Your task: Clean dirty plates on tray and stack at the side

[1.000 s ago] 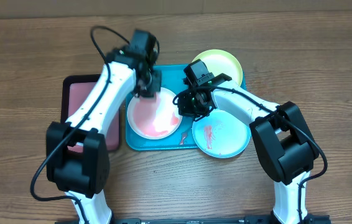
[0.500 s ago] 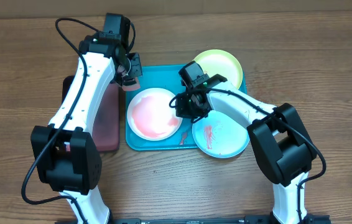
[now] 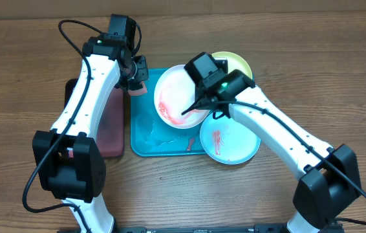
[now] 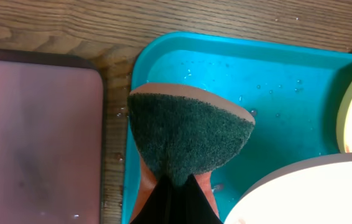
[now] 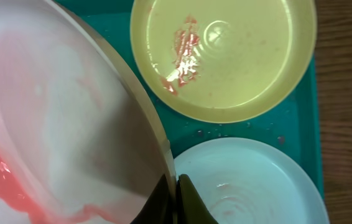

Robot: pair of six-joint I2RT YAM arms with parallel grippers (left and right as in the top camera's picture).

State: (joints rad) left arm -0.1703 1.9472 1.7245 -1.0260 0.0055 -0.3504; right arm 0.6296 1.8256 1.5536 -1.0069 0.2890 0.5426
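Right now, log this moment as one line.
left jaws: shut on sponge over tray | right jaws: shut on white plate rim, tilted | yellow-green plate, mint plate: red-smeared

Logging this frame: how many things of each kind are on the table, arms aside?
Plates: 3 (white plate, yellow-green plate, mint-blue plate)
Trays: 2 (turquoise tray, pink-lined tray)
Sponges: 1 (sponge)
Total: 6
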